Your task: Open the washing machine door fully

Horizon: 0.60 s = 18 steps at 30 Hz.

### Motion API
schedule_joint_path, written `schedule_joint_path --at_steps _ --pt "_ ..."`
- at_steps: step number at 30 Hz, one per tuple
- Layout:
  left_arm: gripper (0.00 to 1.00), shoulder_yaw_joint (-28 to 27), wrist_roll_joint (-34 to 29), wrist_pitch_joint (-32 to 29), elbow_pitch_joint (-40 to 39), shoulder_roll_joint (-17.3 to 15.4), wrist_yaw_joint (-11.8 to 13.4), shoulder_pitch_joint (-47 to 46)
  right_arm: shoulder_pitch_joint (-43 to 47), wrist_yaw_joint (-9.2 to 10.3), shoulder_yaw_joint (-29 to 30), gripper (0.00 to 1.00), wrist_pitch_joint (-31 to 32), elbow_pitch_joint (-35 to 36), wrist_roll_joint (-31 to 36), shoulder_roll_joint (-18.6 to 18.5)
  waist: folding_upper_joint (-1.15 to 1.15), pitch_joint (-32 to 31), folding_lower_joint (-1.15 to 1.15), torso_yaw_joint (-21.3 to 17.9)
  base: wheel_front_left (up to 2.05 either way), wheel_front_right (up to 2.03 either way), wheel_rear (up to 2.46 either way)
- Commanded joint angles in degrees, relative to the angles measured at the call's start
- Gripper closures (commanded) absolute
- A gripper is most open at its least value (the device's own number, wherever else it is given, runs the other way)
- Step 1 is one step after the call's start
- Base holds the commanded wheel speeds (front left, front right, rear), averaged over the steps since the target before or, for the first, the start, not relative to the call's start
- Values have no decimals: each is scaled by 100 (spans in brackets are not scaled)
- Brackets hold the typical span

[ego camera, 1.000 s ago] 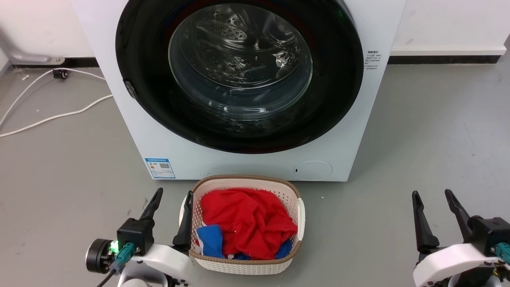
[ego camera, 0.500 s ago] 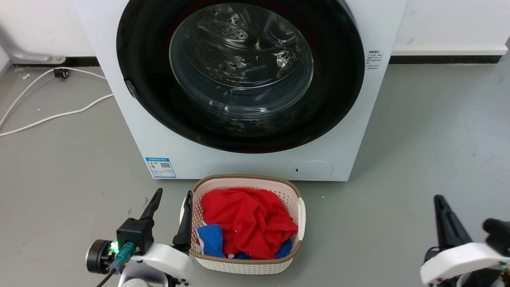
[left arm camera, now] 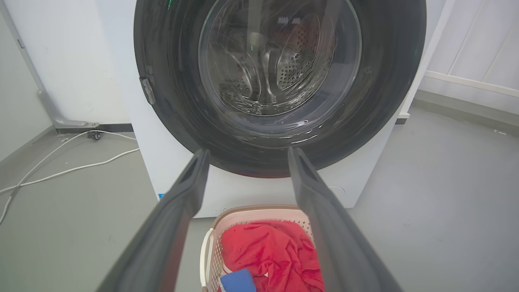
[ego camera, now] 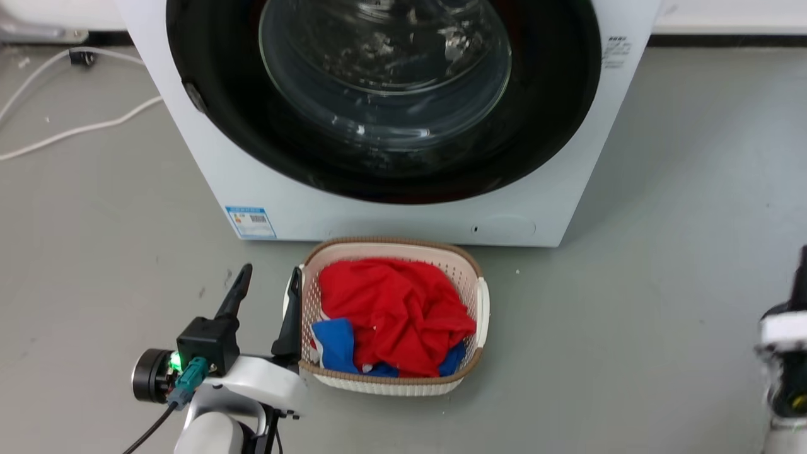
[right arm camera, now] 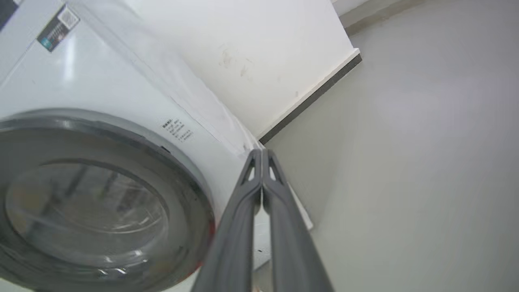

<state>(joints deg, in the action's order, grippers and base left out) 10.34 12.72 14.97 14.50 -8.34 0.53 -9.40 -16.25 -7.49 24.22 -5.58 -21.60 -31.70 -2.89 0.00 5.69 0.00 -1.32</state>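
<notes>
The white washing machine (ego camera: 208,164) fills the top of the head view. The washing machine door (ego camera: 391,170), a glossy black disc with a clear glass bowl, lies flat against its front, with a small grey catch (ego camera: 192,98) on its left rim. My left gripper (ego camera: 271,270) is open and empty at the lower left, well above the floor and higher than the basket. In the left wrist view my left gripper (left arm camera: 247,151) points at the door (left arm camera: 279,73). My right gripper (right arm camera: 262,152) is shut on nothing, off the door's right side (right arm camera: 81,202). Its pale wrist (ego camera: 782,331) sits blurred at the right edge.
A white and brown laundry basket (ego camera: 470,271) with red and blue clothes stands on the grey floor just in front of the machine. White cables (ego camera: 75,129) run over the floor at the left. A wall with a dark skirting (right arm camera: 312,97) stands behind.
The head camera has tipped down and closer, so the whole picture shifted up. My right gripper has moved out to the right edge and its fingers have shut. The left gripper is unchanged.
</notes>
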Motion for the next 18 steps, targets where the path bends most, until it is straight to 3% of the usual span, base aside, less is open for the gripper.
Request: schedule_joint_path --at_steps 1,2,4,11,18 --pt "0 -9 -4 17 -33 3 30 -81 -219 -1 63 100 6 -56 -353 0 0 184 0 46 0 0 0" --pt "0 -11 -5 18 -45 8 35 -121 -352 -1 165 100 34 -156 -355 -77 0 264 0 58 0 0 0" --pt "0 -1 -14 20 -74 19 27 -225 -777 -1 467 100 198 -370 -1120 -82 0 431 0 98 0 0 0" --pt "0 26 -42 26 -143 57 -2 -603 -1936 -7 1134 100 984 -914 -2749 -419 0 1033 0 234 0 0 0" --pt "0 30 -105 23 -295 118 -34 -900 -3192 -7 1565 100 1992 -1556 -3945 -678 0 1511 0 336 0 0 0"
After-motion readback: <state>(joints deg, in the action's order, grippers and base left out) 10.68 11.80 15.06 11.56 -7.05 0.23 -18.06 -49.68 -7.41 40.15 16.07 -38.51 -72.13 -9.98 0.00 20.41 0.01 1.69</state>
